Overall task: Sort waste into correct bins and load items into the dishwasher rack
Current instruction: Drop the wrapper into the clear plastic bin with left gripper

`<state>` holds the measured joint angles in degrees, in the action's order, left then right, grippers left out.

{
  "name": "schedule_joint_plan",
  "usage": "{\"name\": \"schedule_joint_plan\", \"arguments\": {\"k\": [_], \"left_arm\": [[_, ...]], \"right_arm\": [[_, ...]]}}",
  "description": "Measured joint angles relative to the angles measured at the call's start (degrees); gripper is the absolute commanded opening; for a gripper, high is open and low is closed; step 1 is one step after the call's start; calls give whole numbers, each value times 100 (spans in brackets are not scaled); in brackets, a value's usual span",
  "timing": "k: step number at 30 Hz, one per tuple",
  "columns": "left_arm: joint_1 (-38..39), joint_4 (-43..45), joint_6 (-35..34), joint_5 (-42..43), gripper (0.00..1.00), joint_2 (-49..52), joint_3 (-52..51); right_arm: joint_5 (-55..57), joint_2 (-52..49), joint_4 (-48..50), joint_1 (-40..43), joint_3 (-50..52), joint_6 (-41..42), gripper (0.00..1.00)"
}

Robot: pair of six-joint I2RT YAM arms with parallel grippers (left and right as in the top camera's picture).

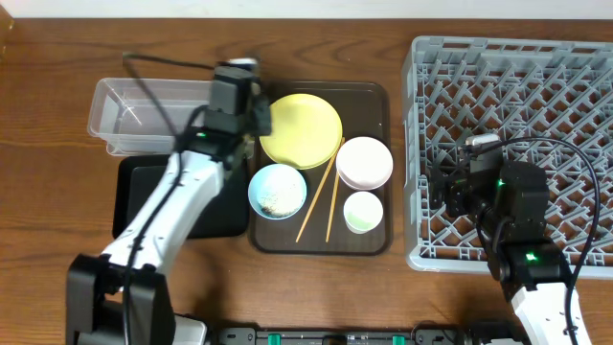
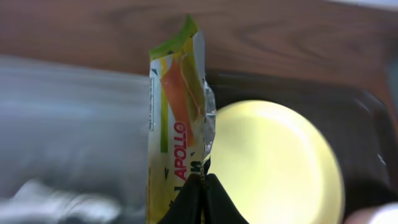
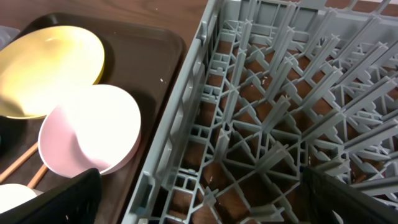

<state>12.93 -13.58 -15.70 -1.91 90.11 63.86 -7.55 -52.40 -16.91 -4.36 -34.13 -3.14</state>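
My left gripper [image 2: 202, 198] is shut on the yellow-green snack wrapper [image 2: 177, 118] and holds it upright between the clear tub [image 1: 144, 115] and the yellow plate [image 1: 302, 129]. In the overhead view the left gripper [image 1: 253, 107] hovers at the brown tray's left rim. The light blue bowl [image 1: 278, 190] holds rice scraps. The white bowl [image 1: 364, 163], green cup [image 1: 363, 212] and two chopsticks [image 1: 321, 192] lie on the brown tray. My right gripper [image 1: 448, 187] is open and empty over the left edge of the grey rack [image 1: 517, 86]. I see white scraps in the light blue bowl.
The black tray [image 1: 134, 182] lies in front of the clear tub, partly under my left arm. The dark brown serving tray [image 1: 374, 96] sits between the bins and the rack. The right wrist view shows the rack wall [image 3: 180, 124] beside the white bowl [image 3: 90, 137].
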Motion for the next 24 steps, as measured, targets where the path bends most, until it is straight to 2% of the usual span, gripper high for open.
{"name": "schedule_joint_plan", "arguments": {"k": [3, 7, 9, 10, 11, 12, 15, 18, 24], "left_arm": [[-378, -337, -807, -138, 6, 0, 2], [-791, -686, -1779, -240, 11, 0, 2], [-907, -708, -2068, -275, 23, 0, 2], [-940, -684, -2232, -284, 34, 0, 2], [-949, -669, -2273, -291, 43, 0, 2], [-951, -632, -2332, -297, 44, 0, 2], [-951, -444, -2422, -295, 47, 0, 2], [-951, -350, -2229, -175, 47, 0, 2], [-802, -490, -1388, 334, 48, -144, 2]], "right_arm": [[0, 0, 0, 0, 0, 0, 99], [0, 0, 2, 0, 0, 0, 99], [0, 0, 0, 0, 0, 0, 99], [0, 0, 0, 0, 0, 0, 99], [0, 0, 0, 0, 0, 0, 99], [0, 0, 0, 0, 0, 0, 99], [0, 0, 0, 0, 0, 0, 99], [0, 0, 0, 0, 0, 0, 99], [0, 0, 0, 0, 0, 0, 99]]}}
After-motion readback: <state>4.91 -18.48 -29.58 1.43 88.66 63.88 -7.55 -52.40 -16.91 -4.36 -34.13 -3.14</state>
